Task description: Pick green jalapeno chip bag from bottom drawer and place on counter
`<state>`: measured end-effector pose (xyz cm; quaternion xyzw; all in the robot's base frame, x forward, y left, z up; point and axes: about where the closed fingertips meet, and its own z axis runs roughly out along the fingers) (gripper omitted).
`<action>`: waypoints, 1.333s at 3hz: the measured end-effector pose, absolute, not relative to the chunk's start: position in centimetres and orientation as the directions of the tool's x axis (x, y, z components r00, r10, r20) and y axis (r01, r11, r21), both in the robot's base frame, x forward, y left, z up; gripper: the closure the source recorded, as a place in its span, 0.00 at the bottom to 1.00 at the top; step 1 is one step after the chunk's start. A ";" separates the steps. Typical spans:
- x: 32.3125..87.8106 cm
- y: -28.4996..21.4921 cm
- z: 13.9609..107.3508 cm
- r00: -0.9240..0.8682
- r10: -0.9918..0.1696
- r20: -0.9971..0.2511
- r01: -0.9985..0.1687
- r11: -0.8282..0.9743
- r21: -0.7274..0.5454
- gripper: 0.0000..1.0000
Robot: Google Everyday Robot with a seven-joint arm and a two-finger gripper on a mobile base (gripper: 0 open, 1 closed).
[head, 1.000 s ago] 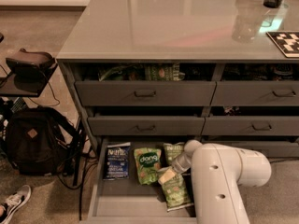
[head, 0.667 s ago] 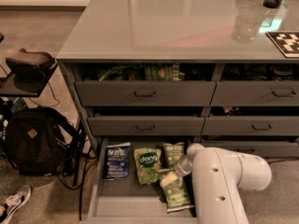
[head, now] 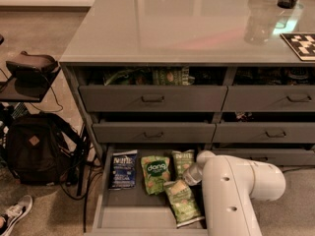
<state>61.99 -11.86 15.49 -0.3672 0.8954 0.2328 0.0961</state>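
Camera view: the gripper (head: 191, 175) is down in the open bottom drawer (head: 101, 200), right at the green jalapeno chip bag (head: 182, 160). The bag lies flat at the back, beside the dang bag (head: 156, 173) (a paler green bag (head: 183, 206) sits tilted just in front). Open or clamped, I cannot tell; the white arm (head: 236, 195) hides it.

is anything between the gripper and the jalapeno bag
Nothing visible. The gripper is in the bottom drawer, right by the green jalapeno chip bag. The dang bag lies beside it, a paler green bag in front.
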 end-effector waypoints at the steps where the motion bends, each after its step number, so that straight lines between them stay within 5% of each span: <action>1: 62.0 -11.9 15.5 -0.712 -0.613 -0.343 -0.702 0.622 0.346 0.42; 3: 61.9 -12.1 15.8 -0.714 -0.597 -0.365 -0.700 0.630 0.338 0.89; 4: 62.4 -13.5 19.8 -0.680 -0.552 -0.483 -0.716 0.643 0.272 1.00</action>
